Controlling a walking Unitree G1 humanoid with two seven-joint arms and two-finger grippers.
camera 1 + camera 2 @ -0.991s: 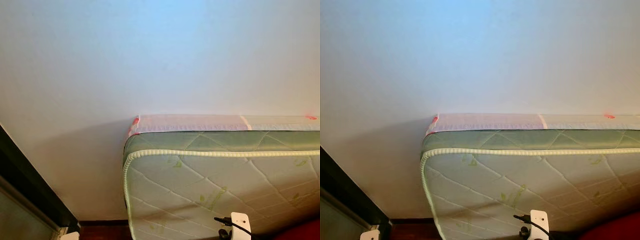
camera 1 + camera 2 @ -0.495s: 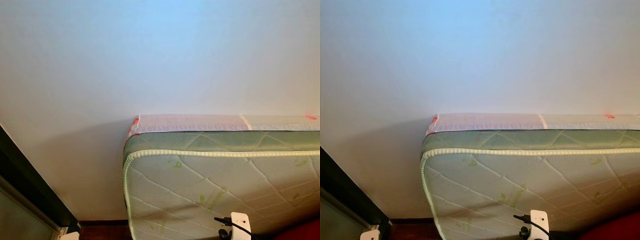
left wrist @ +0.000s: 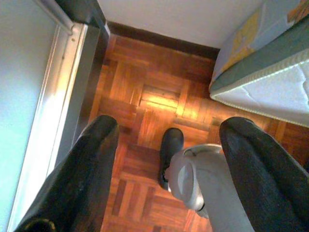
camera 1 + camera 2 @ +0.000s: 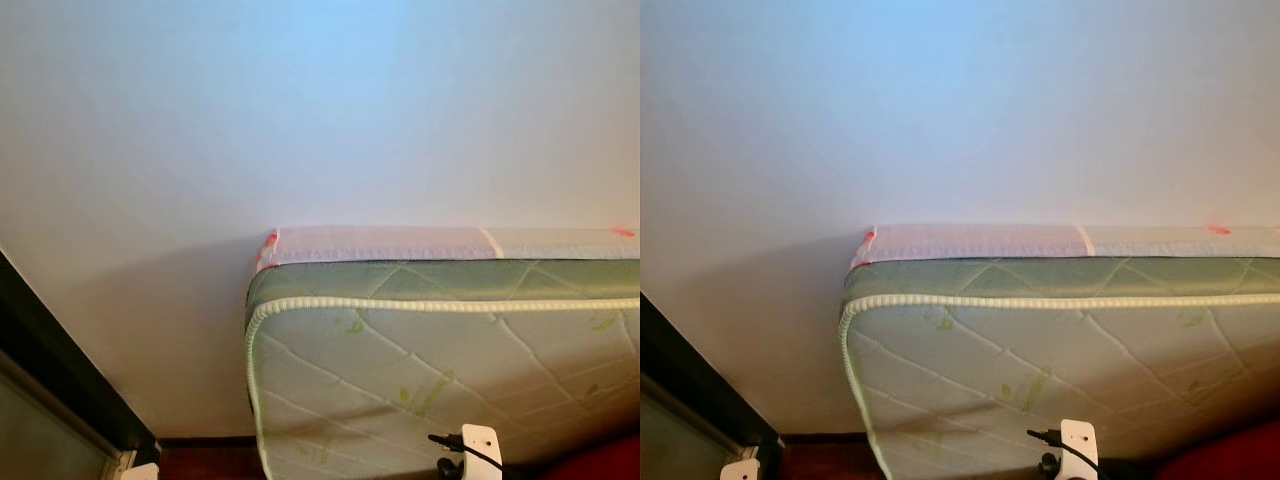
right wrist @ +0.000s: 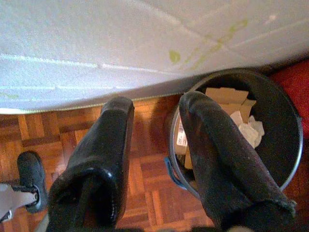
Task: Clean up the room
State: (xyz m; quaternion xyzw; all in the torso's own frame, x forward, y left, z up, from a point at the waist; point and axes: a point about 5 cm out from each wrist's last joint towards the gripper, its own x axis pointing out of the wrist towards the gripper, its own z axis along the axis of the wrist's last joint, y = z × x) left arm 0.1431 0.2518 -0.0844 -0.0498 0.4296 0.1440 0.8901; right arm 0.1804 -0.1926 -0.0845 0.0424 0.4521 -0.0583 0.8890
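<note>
White wall (image 4: 320,110) ahead; mattress (image 4: 450,370) stands on edge against it, piped rim showing. Dark door frame (image 4: 60,380) left of the mattress, with a strip of parquet floor (image 3: 145,101) open between them. Black waste bin (image 5: 251,130) sits just below the mattress face on the right, holding cardboard and crumpled paper; red patch beyond it. Robot's black foot (image 3: 170,150) on the parquet near the mattress corner. Left gripper (image 3: 169,159) hangs over the floor, jaws wide apart, empty. Right gripper (image 5: 154,145) hangs at the bin's rim, jaws parted, holding nothing.
</note>
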